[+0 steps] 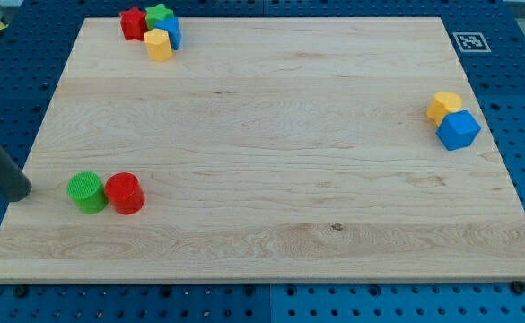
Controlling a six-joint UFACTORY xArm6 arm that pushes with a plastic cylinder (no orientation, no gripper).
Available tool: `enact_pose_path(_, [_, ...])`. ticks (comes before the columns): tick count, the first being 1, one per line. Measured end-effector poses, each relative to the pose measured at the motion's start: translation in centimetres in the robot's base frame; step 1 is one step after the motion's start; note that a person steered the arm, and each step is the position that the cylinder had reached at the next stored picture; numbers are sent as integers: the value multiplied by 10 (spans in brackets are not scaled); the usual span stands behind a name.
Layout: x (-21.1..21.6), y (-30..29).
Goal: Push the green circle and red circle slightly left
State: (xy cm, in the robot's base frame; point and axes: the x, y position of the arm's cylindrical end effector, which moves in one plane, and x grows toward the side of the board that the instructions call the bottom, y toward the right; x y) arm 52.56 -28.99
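Note:
The green circle (87, 192) and the red circle (125, 193) stand side by side, touching, near the view's bottom left of the wooden board (271, 135). The green one is on the left. My tip (20, 191) is at the board's left edge, to the left of the green circle, with a gap between them. The rod runs up and to the left out of view.
A cluster at the view's top left holds a red block (134, 23), a green block (160, 13), a blue block (171, 31) and a yellow block (158, 44). At the right, a yellow block (443, 106) touches a blue cube (459, 130).

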Motion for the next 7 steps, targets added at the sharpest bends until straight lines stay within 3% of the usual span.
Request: enact_pose_path(7, [11,148])
